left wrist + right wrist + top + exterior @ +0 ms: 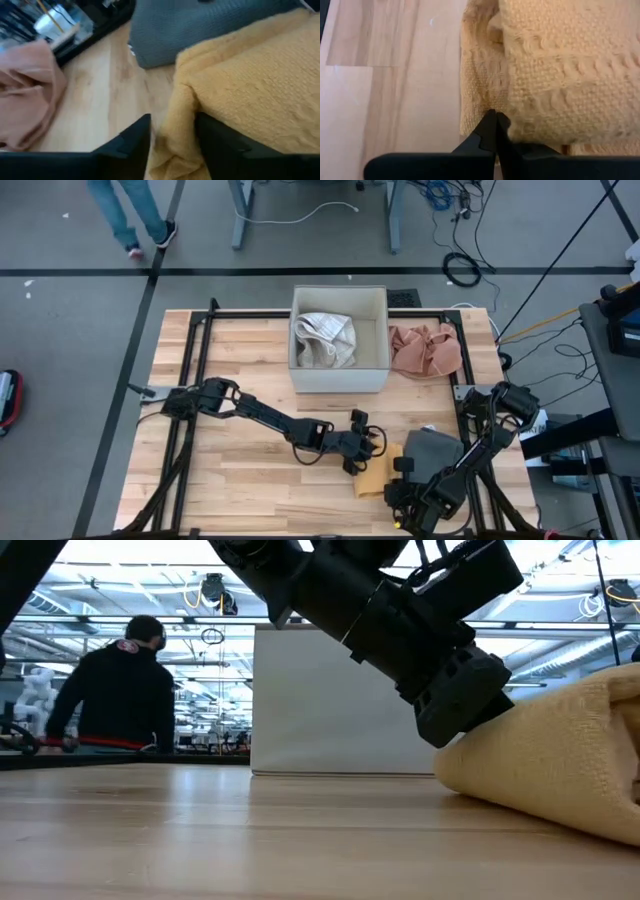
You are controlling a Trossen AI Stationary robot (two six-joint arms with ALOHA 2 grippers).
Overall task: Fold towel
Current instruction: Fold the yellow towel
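Observation:
The yellow towel (383, 472) lies bunched on the table near its near edge, and a fold of it rises as a lump in the low view (560, 760). My left gripper (366, 444) reaches in from the table's left to the towel's left end, with a thick fold between its fingers (172, 145). My right gripper (402, 502) is at the towel's near edge, and its fingertips are together (495, 127). My left gripper is opening around a thick rolled fold at the yellow towel's left end (176, 120) between its two fingers, slanting down from the table's left. Several layers are gathered there. The rest of the towel rests on the table. My right gripper is shut at the towel's near edge (487, 100), where the cloth bulges over one finger (520, 145). The cloth hides how many layers it has. The towel lies on the table.
A folded grey towel (432, 450) lies beside the yellow one, toward the right. A white box (338, 370) holding a white cloth (325, 340) stands at the far middle, with a pink cloth (425, 350) to its right. A person (125, 690) stands beyond the table.

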